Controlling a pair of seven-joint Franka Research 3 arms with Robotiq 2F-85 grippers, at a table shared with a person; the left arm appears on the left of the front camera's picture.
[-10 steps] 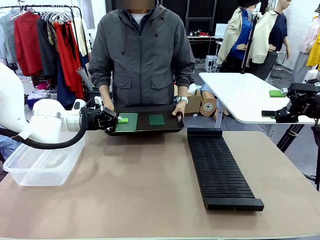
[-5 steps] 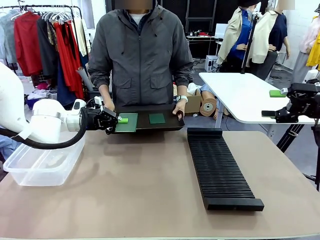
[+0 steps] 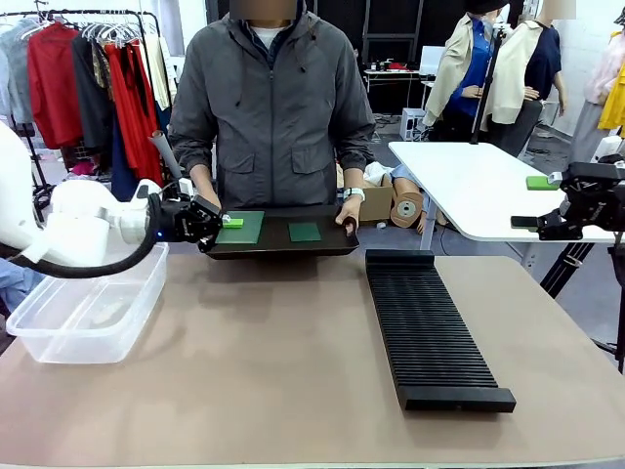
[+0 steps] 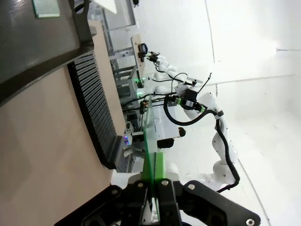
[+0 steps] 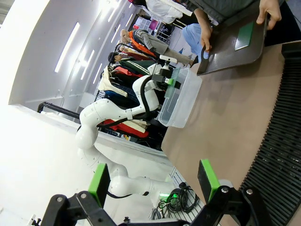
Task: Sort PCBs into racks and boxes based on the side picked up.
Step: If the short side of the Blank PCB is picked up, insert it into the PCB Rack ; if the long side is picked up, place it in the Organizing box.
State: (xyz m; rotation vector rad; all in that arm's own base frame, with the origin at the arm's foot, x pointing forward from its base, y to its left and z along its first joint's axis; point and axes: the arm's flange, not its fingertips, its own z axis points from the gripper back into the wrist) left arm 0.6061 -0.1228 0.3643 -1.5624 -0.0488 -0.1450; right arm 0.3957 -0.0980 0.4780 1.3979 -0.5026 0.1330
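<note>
Now the left gripper (image 3: 229,223), pinching the larger PCB (image 3: 246,229) by its edge, has drawn it up from the tray (image 3: 327,247) toward 9 o'clock, ready for sorting; the right gripper (image 5: 153,181) stands spread.

No text, label, brand, number or sign can be read in any of the views. The larger PCB (image 3: 249,230), the smaller PCB (image 3: 305,232), the black tray (image 3: 283,247), the slotted rack (image 3: 430,332) and the clear tub (image 3: 59,342) appear as plain surfaces. Any print on the boards is too small to tell.
</note>
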